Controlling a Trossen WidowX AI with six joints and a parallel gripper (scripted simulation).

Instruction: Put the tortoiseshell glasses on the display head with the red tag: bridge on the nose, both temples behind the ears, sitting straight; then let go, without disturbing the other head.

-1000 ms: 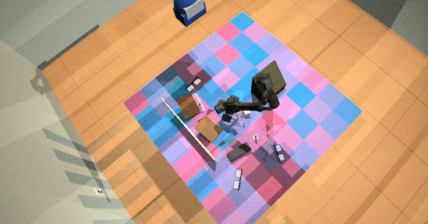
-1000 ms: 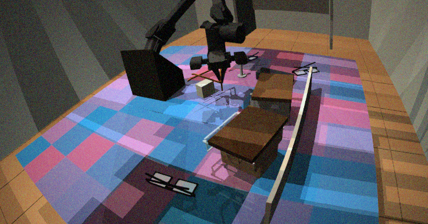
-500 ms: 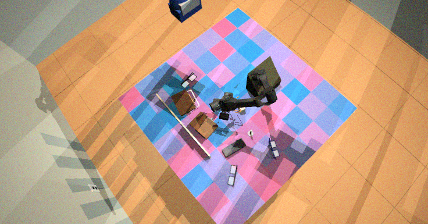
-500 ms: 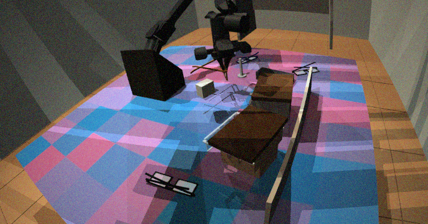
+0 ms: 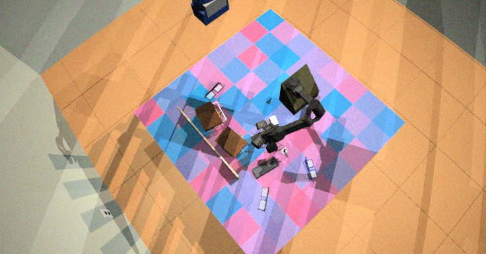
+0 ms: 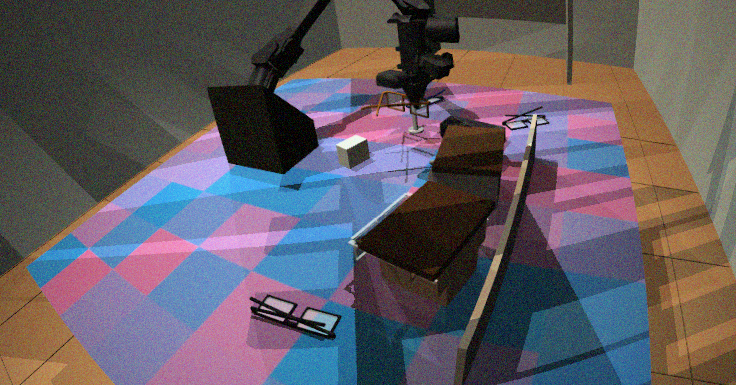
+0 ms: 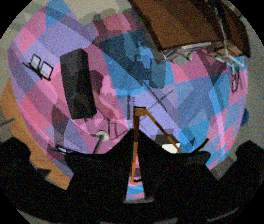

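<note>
My gripper (image 6: 415,103) (image 7: 133,131) is shut on the tortoiseshell glasses (image 7: 141,111), holding them in the air with their temples open. Two display heads stand side by side, seen mostly from above as brown-topped blocks: one head (image 5: 208,115) (image 6: 427,228) has a white glasses frame (image 5: 220,111) at its front. The second head (image 5: 232,141) (image 6: 470,148) is nearer to my gripper, and no glasses can be made out on it. The held glasses are in front of the heads, apart from both. I cannot make out the red tag; the faces are mostly hidden.
A small post on a round base (image 5: 284,151) (image 6: 415,129) stands below the gripper. A white block (image 5: 273,119) (image 6: 353,152) and a dark case (image 5: 265,167) (image 7: 78,82) are nearby. Several folded glasses lie around. A long low barrier (image 5: 207,142) runs behind the heads.
</note>
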